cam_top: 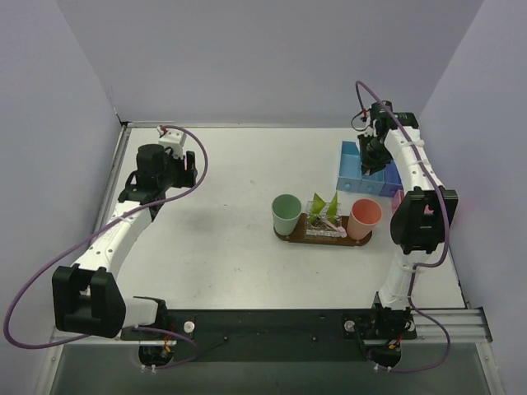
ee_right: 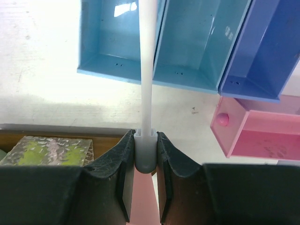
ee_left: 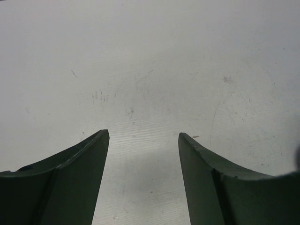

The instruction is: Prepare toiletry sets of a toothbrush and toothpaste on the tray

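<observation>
Gripping the thick butt end of a white toothbrush (ee_right: 147,70), the right claw (ee_right: 145,137) has its jaws drawn in narrow, one dark pad pressed to each side of the handle. The thin stem runs straight out ahead of the fingertips and crosses the blue bin (ee_right: 103,47), over the wall between its two pale compartments. A darker blue compartment sits ahead and to the claw's right, and a pink box (ee_right: 262,140) lies just beside that, nearer the fingers. Low on the claw's left, close under the left finger, shows the brown edge of the tray (ee_right: 56,134) with a crinkled green and silver surface on it (whether that is a tube end I cannot tell). In the overhead view the right claw (cam_top: 375,153) hangs over the bin. The tray (cam_top: 323,239) lies behind it and to its left, with green toothpaste tubes (cam_top: 319,204) leaning upright on it between a mint cup (cam_top: 286,212) and an orange cup (cam_top: 364,216) at its two ends. The left claw (ee_left: 143,136) has its jaws spread wide with nothing between them, only the bare white table (ee_left: 150,70) beneath. The tray sits well apart from it, off to its right.
</observation>
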Action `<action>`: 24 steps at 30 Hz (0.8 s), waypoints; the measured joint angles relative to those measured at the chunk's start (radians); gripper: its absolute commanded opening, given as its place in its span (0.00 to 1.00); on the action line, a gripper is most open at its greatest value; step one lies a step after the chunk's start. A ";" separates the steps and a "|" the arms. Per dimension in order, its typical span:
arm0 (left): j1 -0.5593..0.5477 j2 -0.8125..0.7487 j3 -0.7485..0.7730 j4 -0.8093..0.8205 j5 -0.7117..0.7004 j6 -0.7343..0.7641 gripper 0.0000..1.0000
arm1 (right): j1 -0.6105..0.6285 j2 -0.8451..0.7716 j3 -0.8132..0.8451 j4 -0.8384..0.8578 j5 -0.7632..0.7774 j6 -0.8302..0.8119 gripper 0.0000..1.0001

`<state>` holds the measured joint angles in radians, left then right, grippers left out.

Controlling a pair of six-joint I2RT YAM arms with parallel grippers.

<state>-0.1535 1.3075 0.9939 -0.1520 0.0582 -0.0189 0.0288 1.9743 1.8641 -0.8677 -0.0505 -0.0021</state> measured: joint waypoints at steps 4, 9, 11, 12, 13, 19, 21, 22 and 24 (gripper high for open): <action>0.000 -0.002 0.000 0.005 0.010 -0.003 0.71 | 0.036 -0.044 0.007 -0.017 0.010 0.000 0.00; 0.000 -0.012 -0.002 0.019 0.032 -0.018 0.71 | 0.115 -0.144 0.020 -0.023 0.019 0.000 0.00; 0.000 -0.024 -0.008 0.032 0.037 -0.024 0.71 | 0.155 -0.203 0.022 -0.023 0.021 0.000 0.00; 0.000 -0.029 -0.011 0.039 0.040 -0.026 0.71 | 0.175 -0.232 0.022 -0.024 0.021 0.000 0.00; -0.002 -0.036 -0.015 0.046 0.045 -0.027 0.71 | 0.192 -0.260 0.022 -0.024 0.020 0.004 0.00; -0.073 -0.067 -0.019 0.096 0.089 -0.038 0.70 | 0.273 -0.422 -0.022 -0.020 -0.025 0.041 0.00; -0.129 -0.068 -0.009 0.112 0.126 -0.035 0.72 | 0.285 -0.460 -0.046 -0.023 -0.077 0.057 0.00; -0.160 -0.068 -0.001 0.116 0.144 -0.026 0.72 | 0.290 -0.474 -0.058 -0.023 -0.106 0.065 0.00; -0.225 -0.068 0.019 0.117 0.176 0.016 0.73 | 0.297 -0.491 -0.082 -0.024 -0.174 0.087 0.00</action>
<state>-0.3782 1.2396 1.0126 -0.0353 0.2340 -0.0029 0.3260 1.4830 1.7821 -0.8917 -0.2249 0.0845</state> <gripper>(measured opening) 0.720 0.168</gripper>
